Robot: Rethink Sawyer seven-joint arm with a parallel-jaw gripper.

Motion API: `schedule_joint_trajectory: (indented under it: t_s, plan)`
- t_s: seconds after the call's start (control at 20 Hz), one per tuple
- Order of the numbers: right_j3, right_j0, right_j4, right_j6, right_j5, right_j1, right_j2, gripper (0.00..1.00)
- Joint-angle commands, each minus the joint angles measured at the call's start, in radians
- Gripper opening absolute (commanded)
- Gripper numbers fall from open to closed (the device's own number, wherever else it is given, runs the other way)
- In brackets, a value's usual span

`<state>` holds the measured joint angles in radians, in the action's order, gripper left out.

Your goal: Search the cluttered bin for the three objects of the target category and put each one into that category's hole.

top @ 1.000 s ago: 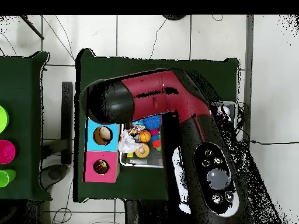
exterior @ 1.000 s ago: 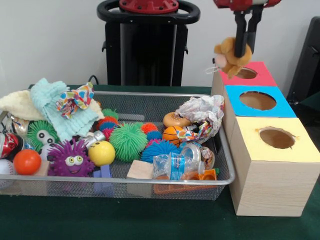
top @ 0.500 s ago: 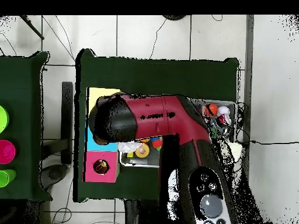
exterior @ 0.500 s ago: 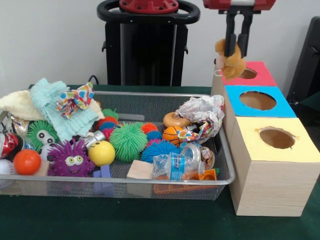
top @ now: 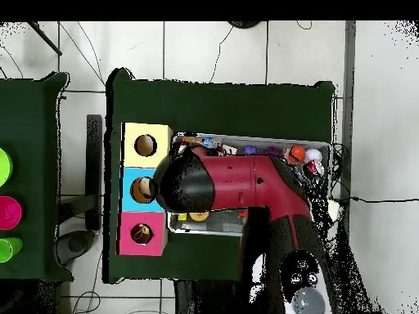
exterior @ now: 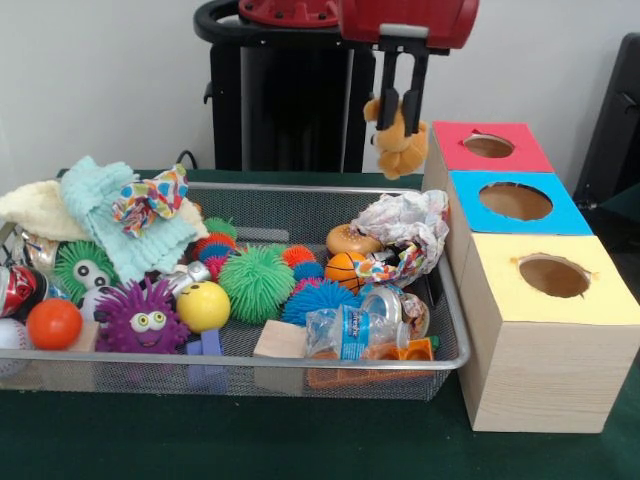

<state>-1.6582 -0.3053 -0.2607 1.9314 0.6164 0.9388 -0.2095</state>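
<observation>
Tool (exterior: 400, 103) grips a plush toy (exterior: 399, 143) above the bin's (exterior: 300, 362) far right corner; green surface (exterior: 250, 440) (tiled floor (top: 213, 49) around it), white wall (exterior: 100, 80) behind.

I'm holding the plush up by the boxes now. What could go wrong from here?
1. The gripper pinches the plush only near its top; most of it hangs below the fingers, so it may slip and fall back into the bin.
2. The plush hangs beside the red box, not over a hole.
3. In the overhead view the arm hides the plush, so alignment rests on the front view alone.
</observation>
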Motion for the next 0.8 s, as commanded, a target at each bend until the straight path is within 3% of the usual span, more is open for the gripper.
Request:
schedule_joint_trajectory:
  t_s: [0.05, 0.25, 0.55, 0.8]
  plan:
    - [-0.144, 0.008, 0.032, 0.117, 0.084, -0.012, 0.04, 0.0]
    - [-0.232, -0.018, 0.091, 0.082, 0.085, 0.043, 0.012, 0.0]
    - [-0.449, -0.077, 0.163, -0.014, 0.015, 0.125, -0.049, 0.0]
    - [-0.474, -0.069, 0.109, -0.006, -0.06, 0.094, -0.04, 0.0]
